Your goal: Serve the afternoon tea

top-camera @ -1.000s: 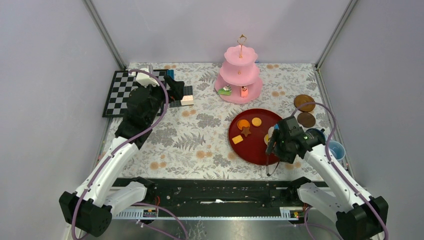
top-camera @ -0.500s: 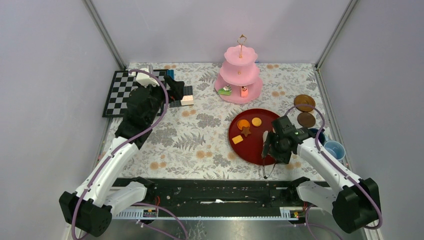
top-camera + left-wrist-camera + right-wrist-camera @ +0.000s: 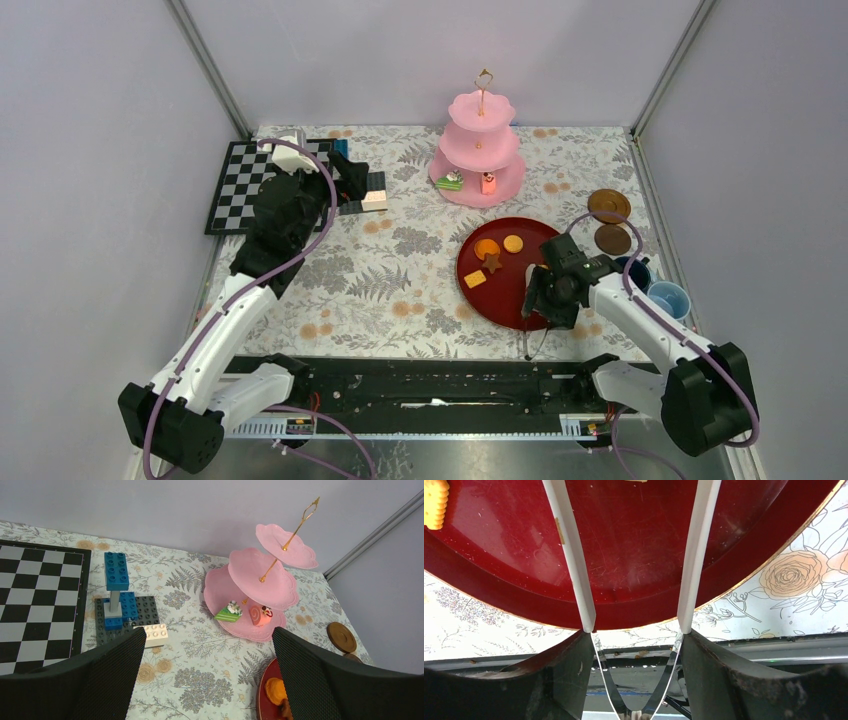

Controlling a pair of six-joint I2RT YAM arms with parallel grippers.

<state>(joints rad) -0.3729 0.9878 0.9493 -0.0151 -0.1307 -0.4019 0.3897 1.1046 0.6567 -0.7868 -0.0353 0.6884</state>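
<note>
Sweets (image 3: 487, 248), top view: four lie on the left half of the red tray (image 3: 500, 302). Two more already sit on the bottom tier of the pink stand (image 3: 480, 150) behind it. Saucers (image 3: 608, 205) and blue cups (image 3: 668, 298) are grouped at the right edge of the tabletop (image 3: 400, 290), well apart from the stand. The right pincer (image 3: 548, 285) hovers over the tray's right part, beside the sweets and touching none. The left pincer (image 3: 352, 178) sits far left by the chessboard (image 3: 240, 185) and the brick model (image 3: 372, 195), probably parked clear of the work.

Left wrist view: the left pincer's fingers stand wide apart with nothing between them. The stand shows far ahead, carrying a green cake slice (image 3: 227, 614) and a pink roll (image 3: 259, 615).

Right wrist view: the right pincer is half closed on the white tongs (image 3: 569, 555), one arm lying against each finger. The arms are spread, and only the edge of a pale yellow sweet shows between them over the tray. Judgement: the tongs are held this way so the small sweets are lifted by tool, not by fingers. A yellow biscuit (image 3: 434, 502) lies at upper left, outside the left tong arm. The tongs would need to shift left to straddle it.
</note>
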